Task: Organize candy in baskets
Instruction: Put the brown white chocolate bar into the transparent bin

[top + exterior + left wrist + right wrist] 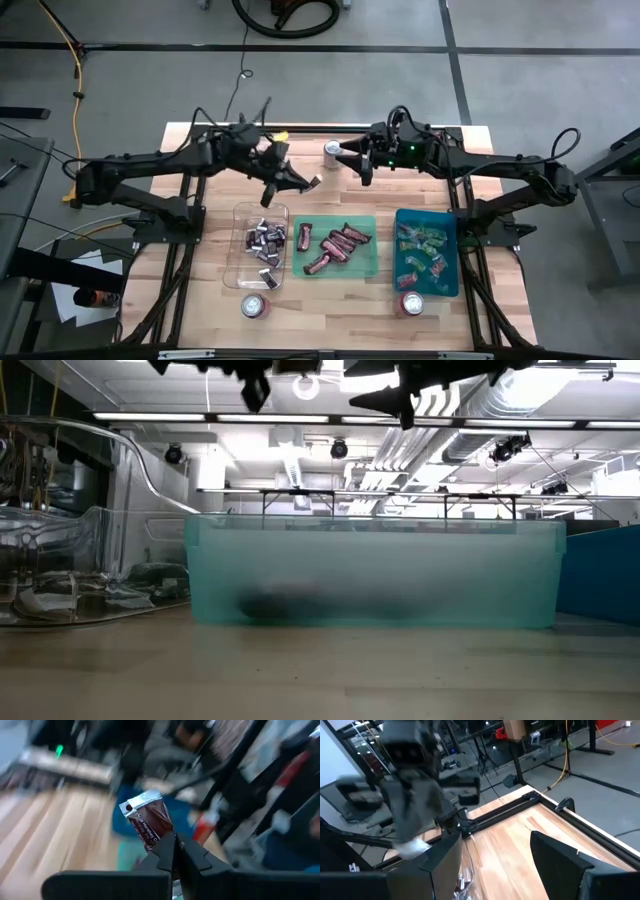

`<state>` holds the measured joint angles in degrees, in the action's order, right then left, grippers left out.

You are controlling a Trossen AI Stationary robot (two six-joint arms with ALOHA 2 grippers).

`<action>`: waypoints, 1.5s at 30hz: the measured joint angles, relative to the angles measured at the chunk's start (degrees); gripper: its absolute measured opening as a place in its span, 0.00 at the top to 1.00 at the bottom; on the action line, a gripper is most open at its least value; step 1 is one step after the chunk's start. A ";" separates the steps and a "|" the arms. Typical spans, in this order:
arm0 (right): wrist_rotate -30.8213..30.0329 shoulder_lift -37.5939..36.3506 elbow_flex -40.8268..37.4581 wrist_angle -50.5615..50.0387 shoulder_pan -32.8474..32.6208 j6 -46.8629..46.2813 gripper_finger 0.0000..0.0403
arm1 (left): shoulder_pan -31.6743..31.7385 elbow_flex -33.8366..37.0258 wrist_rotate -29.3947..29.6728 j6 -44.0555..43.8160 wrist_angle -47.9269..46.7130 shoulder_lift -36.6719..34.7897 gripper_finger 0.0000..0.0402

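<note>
Left hand (174, 851), raised above table (200, 300) betw. clear basket (240, 212) and green basket (372, 268), pinches maroon-brown candy (148, 822) by one end, fingers pressed together; likely lifted clear for drop into clear basket w/ like wrappers. Right hand (352, 160) waits at far edge, fingers spread, empty. Teal basket (450, 285) at right.

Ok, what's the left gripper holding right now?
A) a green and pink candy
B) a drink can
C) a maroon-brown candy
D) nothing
C: in the left wrist view the left gripper has its fingers shut on one end of a maroon-brown candy with a silver crimped end, raised off the table.
</note>
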<state>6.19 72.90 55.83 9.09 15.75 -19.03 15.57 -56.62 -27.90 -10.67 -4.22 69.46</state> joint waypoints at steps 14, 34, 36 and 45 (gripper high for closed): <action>0.00 0.00 0.00 2.25 0.00 0.04 0.42 | -0.87 -0.04 -1.43 -6.92 10.85 -0.32 1.00; -0.02 0.00 0.00 0.99 0.00 8.91 0.42 | -19.32 17.58 25.36 -29.94 -20.19 -30.26 1.00; -0.02 0.00 0.00 0.73 0.00 9.03 0.42 | -23.08 20.73 25.92 -34.73 -20.88 -31.13 1.00; -0.02 0.00 0.00 -2.71 1.81 9.03 0.42 | -37.55 19.51 26.14 -32.88 -31.00 -18.08 1.00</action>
<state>6.17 72.90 55.83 6.38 17.55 -10.00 -21.98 -37.11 -1.75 -43.55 -35.22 51.38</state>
